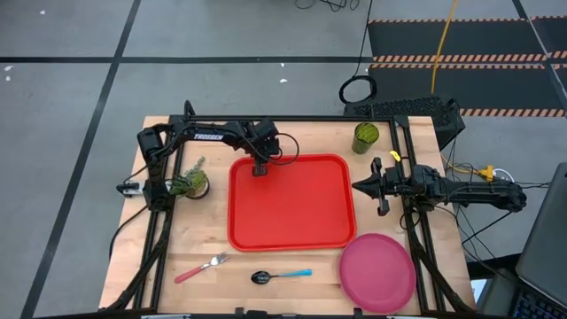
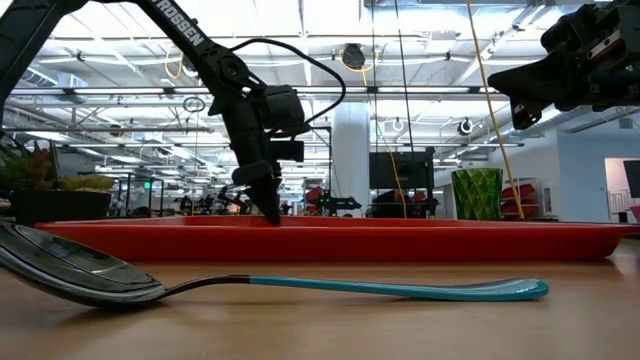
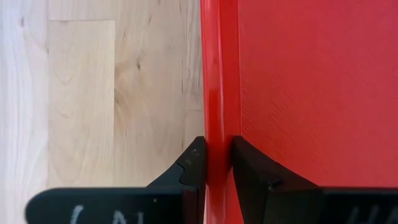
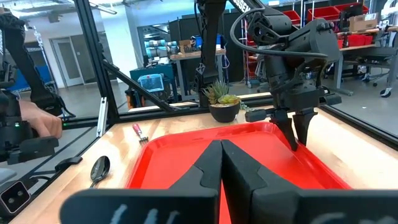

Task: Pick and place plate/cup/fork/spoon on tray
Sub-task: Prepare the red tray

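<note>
Lying empty mid-table, tray point(image 1: 292, 202), with far rim being pinched between fingers of left gripper point(image 3: 214, 163), one inside, one outside. Risking a slip or a tilt if dragged by such a thin hold, possibly nudging plate point(image 1: 378, 272) at near right corner. Hovering shut and empty off the tray's right edge, right gripper point(image 1: 359, 187).

A small potted plant point(image 1: 190, 182) with spiky green leaves stands in a dark pot near the left edge of the light wooden table point(image 1: 292, 262). Beyond the table's far edge a coiled black cable point(image 1: 357, 89) lies on the grey floor, and a yellow cable point(image 1: 443, 44) runs across dark mats edged with orange-striped tape. A person's hand point(image 4: 38, 123) rests on dark equipment beside the table.
</note>
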### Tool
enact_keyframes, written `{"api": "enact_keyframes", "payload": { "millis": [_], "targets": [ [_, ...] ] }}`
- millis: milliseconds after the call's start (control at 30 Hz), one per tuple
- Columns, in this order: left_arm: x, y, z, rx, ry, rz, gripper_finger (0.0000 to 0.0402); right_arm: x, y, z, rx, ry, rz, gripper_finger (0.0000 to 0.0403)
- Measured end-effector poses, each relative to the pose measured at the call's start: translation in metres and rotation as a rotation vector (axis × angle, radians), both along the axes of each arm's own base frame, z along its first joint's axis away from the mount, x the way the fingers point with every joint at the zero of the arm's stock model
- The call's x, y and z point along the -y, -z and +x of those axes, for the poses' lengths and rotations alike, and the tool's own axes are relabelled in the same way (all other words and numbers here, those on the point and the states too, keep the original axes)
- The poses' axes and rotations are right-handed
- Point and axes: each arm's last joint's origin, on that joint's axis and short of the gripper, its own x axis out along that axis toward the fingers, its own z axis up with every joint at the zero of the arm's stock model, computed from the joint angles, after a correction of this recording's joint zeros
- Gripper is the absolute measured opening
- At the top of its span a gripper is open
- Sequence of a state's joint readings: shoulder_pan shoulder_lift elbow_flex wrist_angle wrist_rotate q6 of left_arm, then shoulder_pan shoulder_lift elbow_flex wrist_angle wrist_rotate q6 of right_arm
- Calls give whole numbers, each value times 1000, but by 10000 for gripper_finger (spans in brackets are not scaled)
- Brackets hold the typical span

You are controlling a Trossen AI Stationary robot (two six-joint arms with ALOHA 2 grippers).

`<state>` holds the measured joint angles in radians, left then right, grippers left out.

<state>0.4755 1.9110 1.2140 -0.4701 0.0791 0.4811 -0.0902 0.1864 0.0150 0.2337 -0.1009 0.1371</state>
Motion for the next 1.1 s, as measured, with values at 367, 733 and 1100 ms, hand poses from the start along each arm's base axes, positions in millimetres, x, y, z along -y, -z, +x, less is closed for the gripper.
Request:
{"api": "enact_keyframes", "payload": {
  "millis": [367,733,1100],
  "targets": [
    [-2,-2,5,52,2,30,68,0,0,0,0,0,0,0],
    [-4,-3,3,30,-77,58,139,0,0,0,-1,0,0,0],
    [4,-2,6,28,-30,34,144,0,0,0,0,-1,11,0]
  ]
}}
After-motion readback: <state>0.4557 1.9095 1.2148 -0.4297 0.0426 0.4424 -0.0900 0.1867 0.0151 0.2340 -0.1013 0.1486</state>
